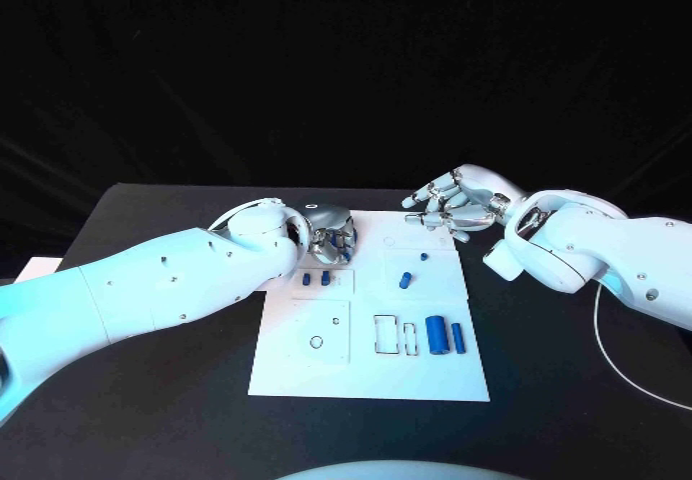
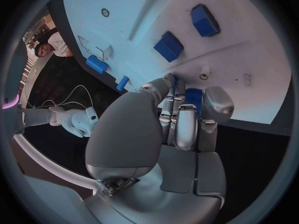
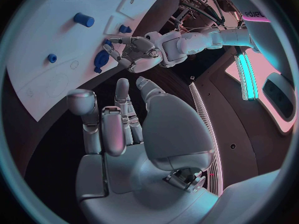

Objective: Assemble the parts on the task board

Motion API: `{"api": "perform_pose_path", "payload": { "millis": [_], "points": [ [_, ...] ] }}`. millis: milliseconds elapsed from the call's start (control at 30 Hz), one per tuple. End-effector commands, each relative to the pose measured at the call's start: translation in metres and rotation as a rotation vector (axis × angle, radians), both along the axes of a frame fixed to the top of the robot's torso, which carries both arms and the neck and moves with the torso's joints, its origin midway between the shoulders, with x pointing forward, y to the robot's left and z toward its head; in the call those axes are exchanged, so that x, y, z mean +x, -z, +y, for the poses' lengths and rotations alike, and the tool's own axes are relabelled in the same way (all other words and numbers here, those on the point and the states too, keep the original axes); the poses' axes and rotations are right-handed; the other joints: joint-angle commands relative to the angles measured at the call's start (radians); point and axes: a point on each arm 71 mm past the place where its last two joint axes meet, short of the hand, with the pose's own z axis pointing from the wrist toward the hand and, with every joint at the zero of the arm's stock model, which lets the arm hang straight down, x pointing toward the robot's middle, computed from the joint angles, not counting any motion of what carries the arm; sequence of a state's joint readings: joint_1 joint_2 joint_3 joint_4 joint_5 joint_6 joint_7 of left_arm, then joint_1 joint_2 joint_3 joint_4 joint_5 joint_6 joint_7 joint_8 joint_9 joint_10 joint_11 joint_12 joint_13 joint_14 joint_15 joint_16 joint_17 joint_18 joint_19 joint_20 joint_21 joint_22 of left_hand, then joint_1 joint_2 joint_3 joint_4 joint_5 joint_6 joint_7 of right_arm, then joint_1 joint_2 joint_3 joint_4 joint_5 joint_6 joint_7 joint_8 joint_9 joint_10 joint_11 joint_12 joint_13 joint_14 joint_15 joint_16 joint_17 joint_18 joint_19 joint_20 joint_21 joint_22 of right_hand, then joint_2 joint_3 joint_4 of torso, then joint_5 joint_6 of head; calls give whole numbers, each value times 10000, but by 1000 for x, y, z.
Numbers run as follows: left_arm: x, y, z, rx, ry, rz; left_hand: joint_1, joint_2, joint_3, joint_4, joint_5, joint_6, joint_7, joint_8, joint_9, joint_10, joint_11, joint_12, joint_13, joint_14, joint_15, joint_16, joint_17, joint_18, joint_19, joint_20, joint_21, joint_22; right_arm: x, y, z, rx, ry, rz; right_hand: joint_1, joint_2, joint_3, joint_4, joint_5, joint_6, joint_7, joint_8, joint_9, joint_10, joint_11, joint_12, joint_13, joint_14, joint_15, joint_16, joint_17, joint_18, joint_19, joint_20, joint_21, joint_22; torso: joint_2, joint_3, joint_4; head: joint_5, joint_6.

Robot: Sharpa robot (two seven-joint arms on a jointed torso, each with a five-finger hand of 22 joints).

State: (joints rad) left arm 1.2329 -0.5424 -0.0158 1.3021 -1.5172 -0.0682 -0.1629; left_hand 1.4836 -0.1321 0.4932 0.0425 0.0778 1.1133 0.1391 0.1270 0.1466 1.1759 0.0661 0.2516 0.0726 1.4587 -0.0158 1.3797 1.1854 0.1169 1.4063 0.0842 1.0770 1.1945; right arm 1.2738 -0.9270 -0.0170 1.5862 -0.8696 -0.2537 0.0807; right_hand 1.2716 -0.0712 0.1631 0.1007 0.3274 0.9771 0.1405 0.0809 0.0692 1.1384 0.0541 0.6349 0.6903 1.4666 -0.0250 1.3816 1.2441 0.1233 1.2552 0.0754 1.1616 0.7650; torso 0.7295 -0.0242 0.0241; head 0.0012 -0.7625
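The white task board (image 1: 368, 372) lies in the middle of the black table. My left hand (image 1: 329, 240) hangs over its far left part, fingers curled around a small blue part (image 2: 193, 95) that shows between the fingertips. Two small blue parts (image 1: 320, 280) lie just near of that hand, and another blue part (image 1: 407, 279) lies mid-board. Two blue cylinders (image 1: 447, 336) lie side by side at the board's right. My right hand (image 1: 456, 206) hovers off the board's far right corner, its fingers (image 3: 118, 119) apart and holding nothing.
Outlined slots (image 1: 392, 334) and a ring mark (image 1: 316, 342) sit on the near half of the board. A thin white cable (image 1: 620, 360) runs across the table at the right. Bare black table (image 1: 159, 215) surrounds the board.
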Motion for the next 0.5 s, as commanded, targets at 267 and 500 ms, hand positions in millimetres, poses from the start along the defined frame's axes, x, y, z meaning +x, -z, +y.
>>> {"api": "perform_pose_path", "payload": {
  "millis": [267,500],
  "points": [
    [-3,-23,23,-1555,-536,-81,-156,-180,197,-128,41,193,-30,-82,-35,213,-16,-225,26,170,-1,37,-18,-165,154,6,301,236,-1,0,5,23,-248,-46,31,34,59,9,16,58,8,37,7,-51,-35,-30,-10,421,-26,-53,-17,201,-64,7,-46,-17,-5,5,37,-6,17],
    [0,-19,41,-1151,-732,504,-265,-239,223,-150,35,209,-30,-124,-55,250,-13,-331,26,163,0,10,-84,-172,159,5,338,279,-1,0,4,40,-219,0,31,34,59,9,16,58,8,37,7,-51,-35,-30,-10,421,-26,-53,-17,201,-64,7,-46,-17,1,-13,48,15,-9]
  ]
}}
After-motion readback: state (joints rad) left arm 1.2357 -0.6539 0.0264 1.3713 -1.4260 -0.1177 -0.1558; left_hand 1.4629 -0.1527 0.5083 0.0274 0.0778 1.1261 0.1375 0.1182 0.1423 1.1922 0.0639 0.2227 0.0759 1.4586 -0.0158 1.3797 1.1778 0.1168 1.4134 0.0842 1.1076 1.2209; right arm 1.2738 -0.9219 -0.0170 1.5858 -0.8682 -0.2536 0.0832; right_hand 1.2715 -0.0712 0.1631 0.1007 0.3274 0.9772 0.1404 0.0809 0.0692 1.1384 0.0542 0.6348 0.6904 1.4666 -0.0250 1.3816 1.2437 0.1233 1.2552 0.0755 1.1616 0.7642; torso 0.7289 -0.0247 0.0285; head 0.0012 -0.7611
